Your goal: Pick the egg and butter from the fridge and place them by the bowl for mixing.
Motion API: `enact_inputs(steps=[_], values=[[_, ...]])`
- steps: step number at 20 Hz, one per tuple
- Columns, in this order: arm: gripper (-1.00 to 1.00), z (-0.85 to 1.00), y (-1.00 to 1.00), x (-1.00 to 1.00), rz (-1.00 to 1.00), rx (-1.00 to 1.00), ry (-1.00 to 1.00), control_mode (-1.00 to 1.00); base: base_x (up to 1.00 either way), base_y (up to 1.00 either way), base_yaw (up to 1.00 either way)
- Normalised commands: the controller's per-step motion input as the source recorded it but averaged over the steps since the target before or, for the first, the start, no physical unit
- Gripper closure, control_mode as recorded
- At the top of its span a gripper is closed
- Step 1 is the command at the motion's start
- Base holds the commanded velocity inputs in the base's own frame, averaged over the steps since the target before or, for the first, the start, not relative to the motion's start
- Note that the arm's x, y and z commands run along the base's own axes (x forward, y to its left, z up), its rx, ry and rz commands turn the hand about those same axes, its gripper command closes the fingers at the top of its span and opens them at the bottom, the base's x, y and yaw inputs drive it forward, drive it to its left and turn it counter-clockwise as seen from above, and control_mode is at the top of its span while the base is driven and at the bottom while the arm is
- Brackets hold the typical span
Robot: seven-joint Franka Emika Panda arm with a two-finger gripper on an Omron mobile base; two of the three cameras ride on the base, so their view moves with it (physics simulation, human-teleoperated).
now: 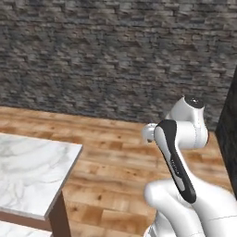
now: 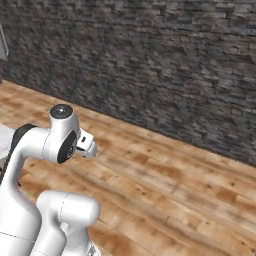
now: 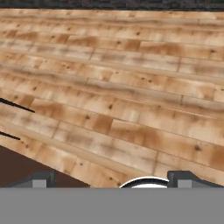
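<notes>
The egg, the butter, the bowl and the fridge are out of view. My arm is folded up close over the base, with the hand (image 2: 86, 145) hanging low in front of the wrist. In the hand view my gripper (image 3: 114, 181) is open, its two dark fingertips (image 3: 41, 179) standing wide apart at the bottom with nothing between them. Beyond them lies mostly wooden plank floor (image 3: 131, 100).
A white marble counter (image 1: 32, 171) on a brown wooden base stands at the left. A dark stone wall (image 1: 115, 55) runs across the back. A dark upright panel (image 1: 229, 129) cuts in at the right edge. Wooden floor (image 2: 175, 200) stretches ahead.
</notes>
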Motion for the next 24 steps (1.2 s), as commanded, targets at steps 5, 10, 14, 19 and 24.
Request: enact_inputs(steps=[5, 10, 14, 19, 24], values=[[-1.00, 0.00, 0.00, 0.00, 0.00, 0.00, 0.00, 1.00, 0.93, 0.00, 0.01], [-1.00, 0.00, 0.00, 0.00, 0.00, 0.00, 0.00, 1.00, 0.88, 0.06, 0.05], [-1.00, 0.00, 0.00, 0.00, 0.00, 0.00, 0.00, 1.00, 0.81, 0.12, 0.18], [-1.00, 0.00, 0.00, 0.00, 0.00, 0.00, 0.00, 1.00, 0.74, 0.10, 0.26], [-1.00, 0.00, 0.00, 0.00, 0.00, 0.00, 0.00, 1.00, 0.78, 0.12, 0.21]])
